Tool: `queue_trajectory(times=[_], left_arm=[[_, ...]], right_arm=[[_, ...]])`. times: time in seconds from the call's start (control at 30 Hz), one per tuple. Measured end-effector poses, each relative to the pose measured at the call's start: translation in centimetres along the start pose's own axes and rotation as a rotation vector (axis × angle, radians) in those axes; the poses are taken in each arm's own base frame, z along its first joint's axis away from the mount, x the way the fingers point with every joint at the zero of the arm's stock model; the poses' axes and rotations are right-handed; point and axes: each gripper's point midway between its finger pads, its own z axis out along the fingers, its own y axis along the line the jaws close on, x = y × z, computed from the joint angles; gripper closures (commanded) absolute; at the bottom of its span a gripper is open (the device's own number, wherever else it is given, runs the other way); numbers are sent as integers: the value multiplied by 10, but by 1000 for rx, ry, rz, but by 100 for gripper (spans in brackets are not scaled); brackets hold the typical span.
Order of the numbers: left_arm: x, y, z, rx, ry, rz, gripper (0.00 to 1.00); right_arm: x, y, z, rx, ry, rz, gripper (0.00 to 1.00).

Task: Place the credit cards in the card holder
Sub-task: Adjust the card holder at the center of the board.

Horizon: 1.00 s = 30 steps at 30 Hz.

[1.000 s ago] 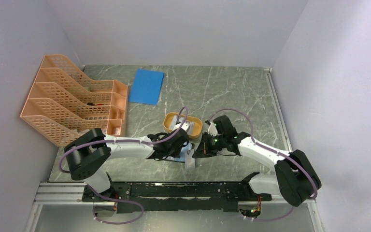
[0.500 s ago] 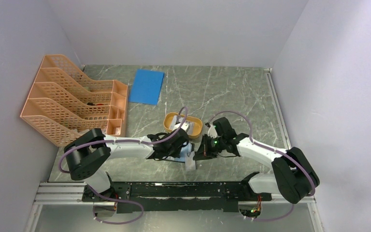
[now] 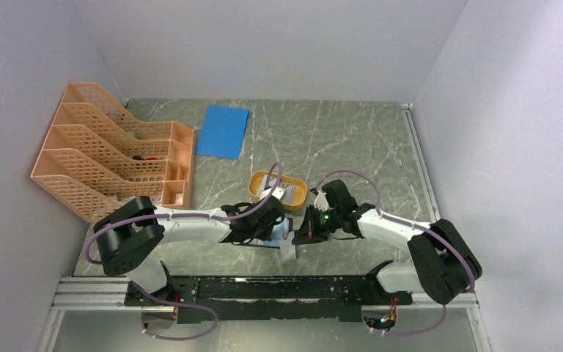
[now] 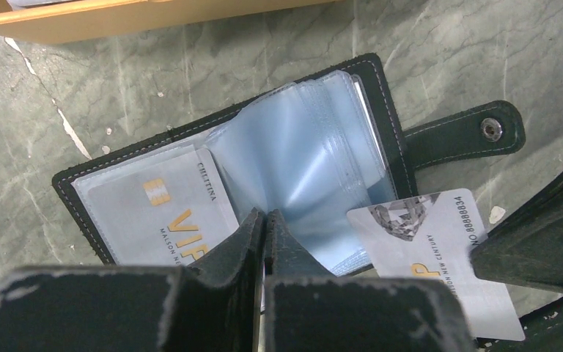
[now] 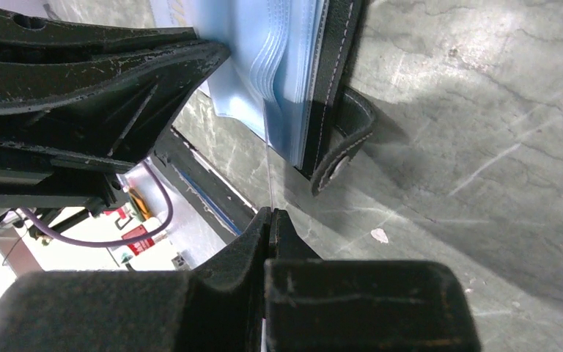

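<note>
two arms meet over the near middle of the table, and the job is mid-insertion. the card holder [image 4: 297, 172] lies open on the marble, its strap [image 4: 462, 136] with the snap thrown out to the side, just in front of the orange dish [image 4: 117, 22]. the left gripper [image 4: 265, 217] is closed right down on one of the clear bluish leaves, lifting it so the pockets fan apart. the right gripper [image 5: 271, 214] is pinched tight on the loose card [image 4: 425, 246], gripping its outer end while the free corner lies over the edge of the plastic leaves. it is touching them, i'd say, but not inside any pocket yet. one stowed card [image 4: 154, 209] already sits in the pocket on the other half of the holder. from above, what look like more pale cards [image 3: 286, 193] wait in the dish.

next, i reckon, the right arm has to line the card's leading edge up with a pocket mouth and slide it in square while the left holds that leaf up. a skewed card would just ride over the plastic.

writing: the loose card reads "no 8888834" along its end and "new century" under a diamond-like picture. the stowed card shows a gold chip, big gold "vip" letters and "mason new" before the finger cuts it off. the small line up its edge is too fine for me to read.
</note>
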Motion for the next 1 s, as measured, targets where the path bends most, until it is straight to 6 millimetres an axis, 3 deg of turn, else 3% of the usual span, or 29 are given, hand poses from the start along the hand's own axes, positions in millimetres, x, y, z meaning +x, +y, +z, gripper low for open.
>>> queue_trajectory(times=[0.23, 0.5, 0.67, 0.83, 0.93, 1.0], left_arm=[[1, 0, 0, -2, 2, -3, 81], [1, 3, -9, -6, 12, -2, 44], [-11, -3, -14, 4, -7, -3, 33], [-22, -11, -6, -3, -12, 12, 37], [-20, -10, 4, -27, 6, 32, 46], [-14, -6, 9, -51, 24, 47, 58]], right_arm=[[2, -1, 9, -1, 27, 5, 100], [1, 1, 12, -5, 30, -8, 100], [1, 0, 12, 0, 28, -12, 100], [-1, 1, 12, 2, 25, -18, 100], [-2, 2, 11, 1, 23, -24, 100], [-2, 2, 11, 3, 22, -27, 100]])
